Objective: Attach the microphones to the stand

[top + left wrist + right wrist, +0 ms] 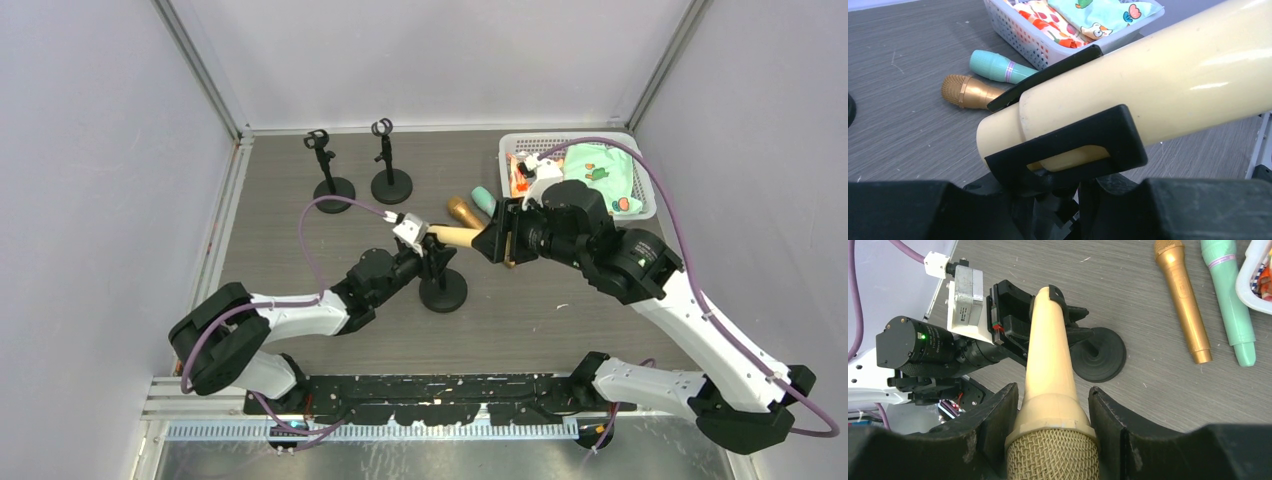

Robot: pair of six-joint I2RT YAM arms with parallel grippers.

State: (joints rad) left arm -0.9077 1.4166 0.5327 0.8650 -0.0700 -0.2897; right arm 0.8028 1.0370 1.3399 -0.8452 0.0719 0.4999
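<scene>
My right gripper is shut on the collar of the cream-yellow microphone, just below its mesh head, and holds it at a slant above the table, head end up. The microphone's tail end sits in the black clip of the near stand. My left gripper is shut on that stand's neck just under the clip, as the left wrist view shows. The golden-brown microphone and the mint-green microphone lie side by side on the table behind.
Two empty black stands stand at the back left. A white basket with patterned cloth sits at the back right, close to the lying microphones. The near stand's round base rests on the grey table.
</scene>
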